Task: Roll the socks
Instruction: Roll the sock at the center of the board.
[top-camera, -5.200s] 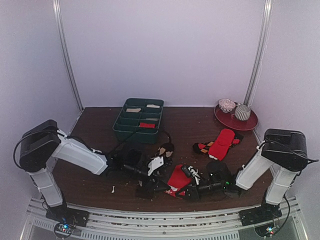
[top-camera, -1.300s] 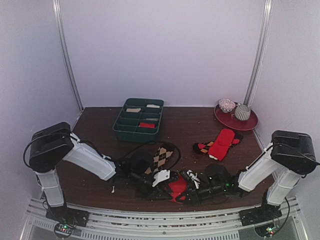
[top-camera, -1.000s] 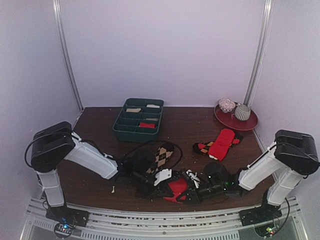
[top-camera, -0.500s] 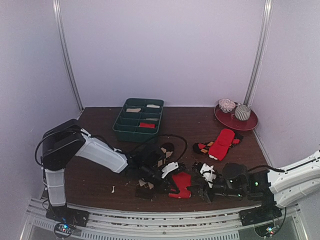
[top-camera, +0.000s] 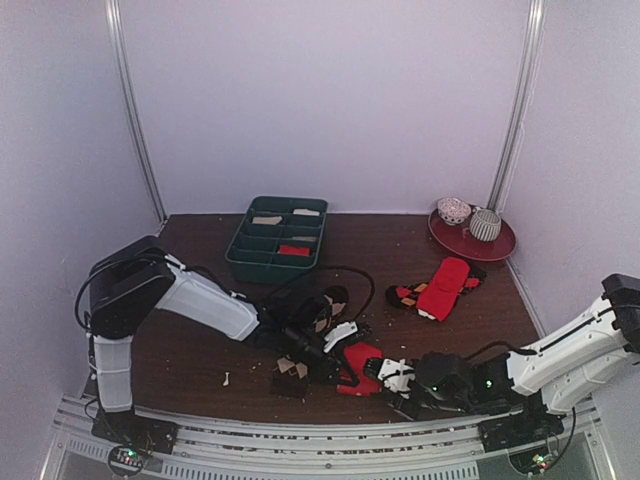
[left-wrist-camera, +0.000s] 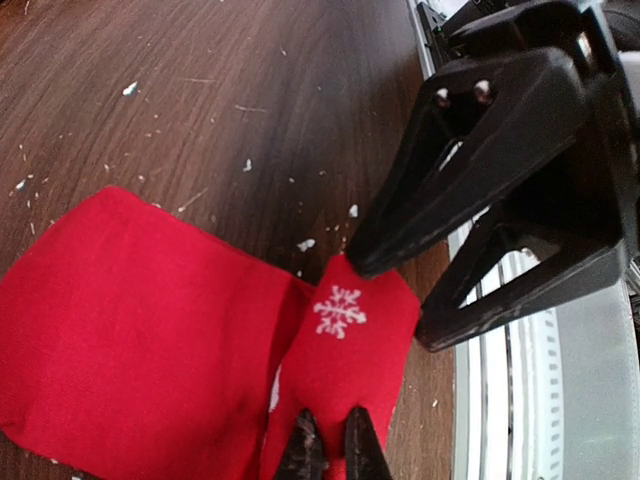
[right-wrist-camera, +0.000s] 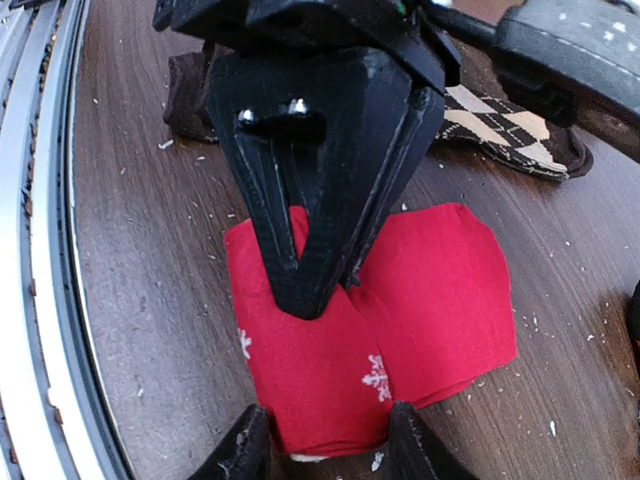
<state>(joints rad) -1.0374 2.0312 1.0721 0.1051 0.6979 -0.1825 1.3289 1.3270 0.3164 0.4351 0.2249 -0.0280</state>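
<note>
A bright red sock (top-camera: 365, 353) with white snowflakes lies folded near the table's front edge. My left gripper (top-camera: 348, 356) is shut on one folded strip of it (left-wrist-camera: 345, 345), with its fingertips (left-wrist-camera: 303, 452) pinching the cloth. My right gripper (right-wrist-camera: 328, 445) is open, one finger on each side of the sock's near end (right-wrist-camera: 320, 390). In the left wrist view one of its fingertips (left-wrist-camera: 352, 263) touches the strip's tip. The dark brown argyle sock (right-wrist-camera: 500, 125) lies just behind, partly hidden under the left arm (top-camera: 215, 305).
A green divided tray (top-camera: 240, 255) stands at the back centre. A red plate (top-camera: 500, 250) with two bowls sits back right. Another red and dark sock pair (top-camera: 445, 285) lies right of centre. The metal rail (top-camera: 300, 435) runs along the near edge, and pale crumbs dot the wood.
My right gripper has opened, pulled back to the right, and come in again low at the red sock's end. My left gripper has carried its pinch of the sock slightly rightward.
</note>
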